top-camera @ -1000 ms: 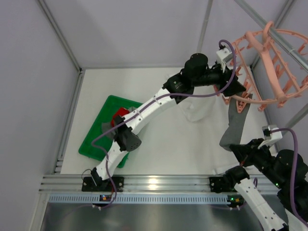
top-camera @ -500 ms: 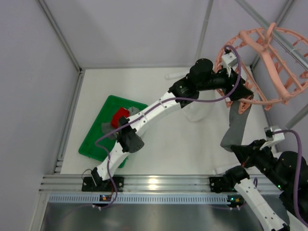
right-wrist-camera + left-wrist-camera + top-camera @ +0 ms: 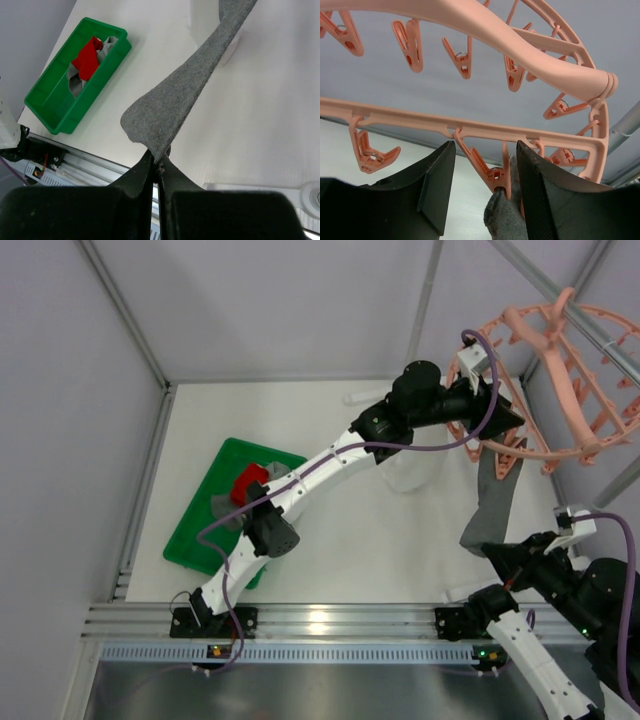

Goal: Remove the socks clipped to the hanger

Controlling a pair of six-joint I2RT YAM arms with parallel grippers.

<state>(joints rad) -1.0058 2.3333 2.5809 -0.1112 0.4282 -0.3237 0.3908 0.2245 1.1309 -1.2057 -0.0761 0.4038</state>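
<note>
The salmon-pink hanger [image 3: 548,330] hangs at the upper right, tilted. One grey sock [image 3: 490,502] hangs from one of its clips, stretched down toward my right gripper. My left gripper [image 3: 508,420] is open. In the left wrist view the left gripper [image 3: 485,192] has its jaws on either side of the clip [image 3: 501,175] that pinches the sock's top [image 3: 506,220], without touching it. My right gripper [image 3: 497,552] is shut on the sock's lower end; in the right wrist view it [image 3: 159,167] pinches the sock's [image 3: 185,95] edge.
A green tray [image 3: 190,540] at the left holds a red sock [image 3: 248,483] and grey socks; it also shows in the right wrist view [image 3: 50,107]. A white object [image 3: 405,475] stands under the left arm. Frame posts and a rail edge the table.
The hanger hangs about where it was, with about the same tilt. My left gripper moved right, to the sock's clip. My right gripper stayed about where it was, holding the sock.
</note>
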